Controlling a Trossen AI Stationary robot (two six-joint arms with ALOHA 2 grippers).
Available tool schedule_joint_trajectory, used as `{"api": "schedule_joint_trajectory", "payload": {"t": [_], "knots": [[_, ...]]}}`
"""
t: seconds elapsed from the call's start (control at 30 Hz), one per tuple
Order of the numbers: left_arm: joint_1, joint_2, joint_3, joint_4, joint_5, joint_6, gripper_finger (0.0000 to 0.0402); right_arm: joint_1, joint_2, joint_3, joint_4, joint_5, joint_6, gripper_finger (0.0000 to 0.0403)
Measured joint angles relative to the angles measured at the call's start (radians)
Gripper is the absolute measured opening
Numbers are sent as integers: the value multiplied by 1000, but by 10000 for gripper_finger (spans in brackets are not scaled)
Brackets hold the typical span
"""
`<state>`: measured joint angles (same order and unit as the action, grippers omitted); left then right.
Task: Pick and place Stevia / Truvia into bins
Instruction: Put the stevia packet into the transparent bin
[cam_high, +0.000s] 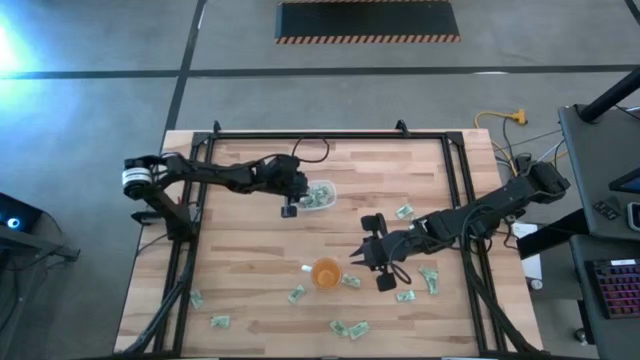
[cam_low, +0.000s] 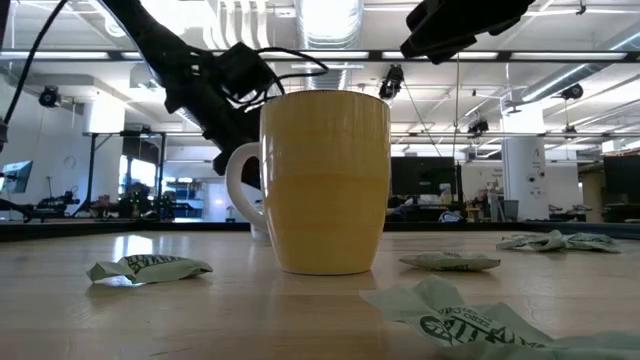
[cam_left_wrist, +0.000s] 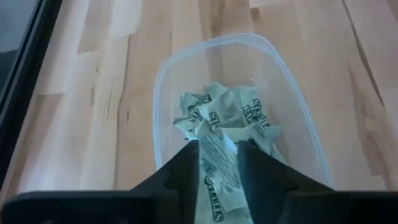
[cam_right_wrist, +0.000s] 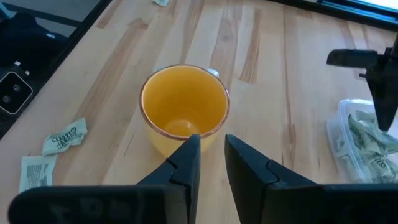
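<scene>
Over the clear tub (cam_left_wrist: 163, 118) near the back of the table (cam_high: 420, 180), the left gripper (cam_left_wrist: 217, 163) hangs with its fingers apart and holding nothing, directly above the crumpled sachets (cam_left_wrist: 233, 115) already inside. The right gripper (cam_right_wrist: 211, 158) hovers just beside the orange cup (cam_right_wrist: 183, 109), its fingers a narrow gap apart and holding nothing. Loose sachets (cam_high: 350, 328) lie scattered along the front edge of the table and to the right of the cup, with more near the left front corner. The main risk, as I judge it, is a sachet from the heaped pile clinging to a finger and sliding over the low rim when the left gripper moves away; the tub is light and could shift if nudged. The right gripper sits so near the cup that a careless sweep toward the sachets beside it could knock it over. Sachets by the front edge could be pushed off by a scraping grasp. Between the tub and the cup the table is bare, leaving fair room for carrying.
</scene>
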<state>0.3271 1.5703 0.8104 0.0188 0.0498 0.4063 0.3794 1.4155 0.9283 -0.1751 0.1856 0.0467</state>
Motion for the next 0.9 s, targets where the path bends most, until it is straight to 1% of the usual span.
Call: {"api": "schedule_joint_trajectory", "payload": {"t": [0.13, 0.27, 0.33, 0.4, 0.5, 0.6, 0.67, 0.77, 0.83, 0.9], "knots": [[0, -24, 0, -24, -1, -7, 131, 0, 0, -17, -23, 11, 51, 64], [-2, -99, 8, -141, -2, -56, 146, 0, 0, -32, -147, 116, 175, 61], [-2, -148, 9, -226, -1, -97, 148, -1, 0, -45, -222, 178, 262, 61], [-10, -199, 6, -287, -2, -141, 148, -3, 0, -65, -267, 215, 354, 62], [-29, -277, -4, -413, 1, -207, 148, -12, 0, -93, -293, 212, 477, 65], [-52, -349, -18, -506, 1, -307, 148, -18, 0, -119, -300, 209, 571, 68], [-72, -393, -34, -534, 0, -362, 148, -28, 0, -126, -360, 211, 637, 71], [-112, -456, -78, -525, 1, -422, 148, -59, 0, -128, -503, 267, 793, 76], [-142, -489, -112, -500, 1, -429, 148, -87, 0, -138, -577, 294, 899, 80], [-174, -519, -148, -483, 1, -431, 148, -113, 0, -149, -612, 294, 958, 85]]}}
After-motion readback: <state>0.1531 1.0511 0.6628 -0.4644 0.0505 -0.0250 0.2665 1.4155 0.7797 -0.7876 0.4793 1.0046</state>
